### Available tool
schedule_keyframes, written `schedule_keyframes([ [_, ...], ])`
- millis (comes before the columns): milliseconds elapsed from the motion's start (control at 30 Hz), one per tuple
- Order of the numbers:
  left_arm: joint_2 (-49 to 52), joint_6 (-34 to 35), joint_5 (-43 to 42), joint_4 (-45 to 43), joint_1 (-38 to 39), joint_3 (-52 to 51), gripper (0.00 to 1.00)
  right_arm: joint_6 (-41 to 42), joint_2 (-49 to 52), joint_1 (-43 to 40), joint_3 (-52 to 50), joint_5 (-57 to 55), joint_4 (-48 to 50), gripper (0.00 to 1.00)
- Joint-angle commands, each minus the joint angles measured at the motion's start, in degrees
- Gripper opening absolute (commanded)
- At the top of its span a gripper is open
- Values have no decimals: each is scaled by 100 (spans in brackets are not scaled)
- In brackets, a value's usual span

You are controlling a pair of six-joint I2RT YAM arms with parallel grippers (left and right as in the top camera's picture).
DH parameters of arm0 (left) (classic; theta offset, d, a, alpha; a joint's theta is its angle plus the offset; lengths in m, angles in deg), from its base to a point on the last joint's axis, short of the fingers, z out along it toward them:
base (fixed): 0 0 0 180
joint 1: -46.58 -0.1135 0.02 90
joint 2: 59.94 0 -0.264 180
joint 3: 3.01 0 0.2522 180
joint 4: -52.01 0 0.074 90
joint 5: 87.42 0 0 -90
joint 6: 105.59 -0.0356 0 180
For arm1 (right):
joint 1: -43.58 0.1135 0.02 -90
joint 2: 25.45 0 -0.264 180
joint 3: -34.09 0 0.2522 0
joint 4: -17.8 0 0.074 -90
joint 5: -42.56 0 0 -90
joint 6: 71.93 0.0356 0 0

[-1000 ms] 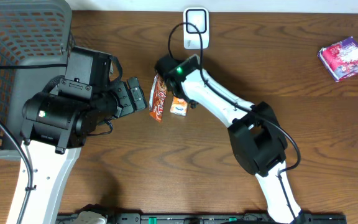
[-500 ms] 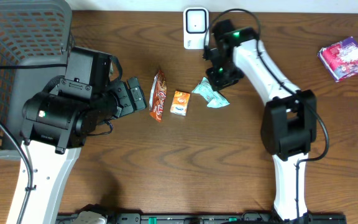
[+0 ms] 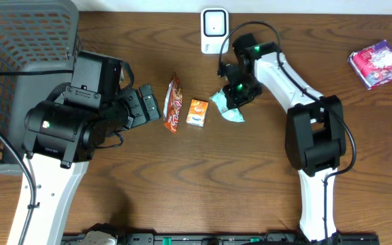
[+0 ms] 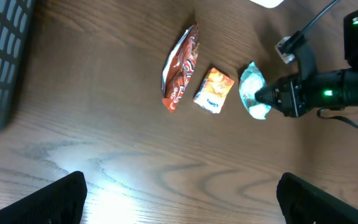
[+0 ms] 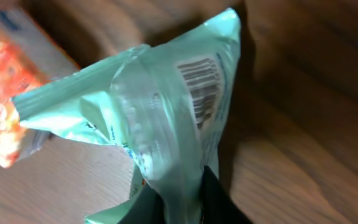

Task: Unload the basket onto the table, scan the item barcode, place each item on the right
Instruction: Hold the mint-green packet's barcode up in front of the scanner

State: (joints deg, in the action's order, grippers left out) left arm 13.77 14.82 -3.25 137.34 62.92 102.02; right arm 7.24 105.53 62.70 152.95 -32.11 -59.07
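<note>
1. Brown wood-grain table (image 3: 359,136) seen from overhead, with a grey mesh basket (image 3: 19,61) filling its far left corner and a white scanner (image 3: 214,30) standing at the middle of the far edge.
2. Centre frame, the right gripper (image 3: 237,94) has its jaws pinched together on a fold of a pale green packet (image 3: 226,109), which sits just in front of the scanner and a little to its right. Whether the packet is clear of the wood cannot be told.
3. Up close from the right wrist, the barcode (image 5: 201,87) shows on the packet's upper panel, facing the camera.
4. An orange box (image 3: 197,112) lies just left of the packet, and a red snack wrapper (image 3: 173,103) lies beyond that.
5. Near the wrapper, the left gripper (image 3: 148,104) has its jaws spread wide and holds nothing.
6. A black cable (image 3: 222,49) from the right arm loops past the scanner's right side, between scanner and packet.
7. A purple packet (image 3: 378,63) lies well apart at the far right.
</note>
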Motion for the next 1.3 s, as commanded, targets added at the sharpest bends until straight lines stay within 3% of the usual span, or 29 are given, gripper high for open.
schedule_keyframes([
  [0, -31, 11, 33, 2, -4, 37, 98, 387, -17, 382, -149, -240, 87, 1],
  [133, -31, 11, 33, 2, -4, 37, 98, 1390, -17, 841, -142, -1873, 223, 1],
  [333, -31, 13, 33, 2, -4, 37, 98, 3211, -17, 1591, -85, -5252, 2, 1],
  [533, -31, 11, 33, 2, -4, 37, 98, 3746, -17, 2063, -44, -7427, -289, 1],
  [933, -31, 13, 33, 2, -4, 37, 98, 4061, -9, 2015, -1088, -5783, 553, 2],
  [1133, -31, 11, 33, 2, -4, 37, 98, 4109, -33, 2074, -1241, -5569, 581, 33],
  [1267, -31, 11, 33, 2, -4, 37, 98, 4148, -87, 2059, -638, -5917, 83, 36],
])
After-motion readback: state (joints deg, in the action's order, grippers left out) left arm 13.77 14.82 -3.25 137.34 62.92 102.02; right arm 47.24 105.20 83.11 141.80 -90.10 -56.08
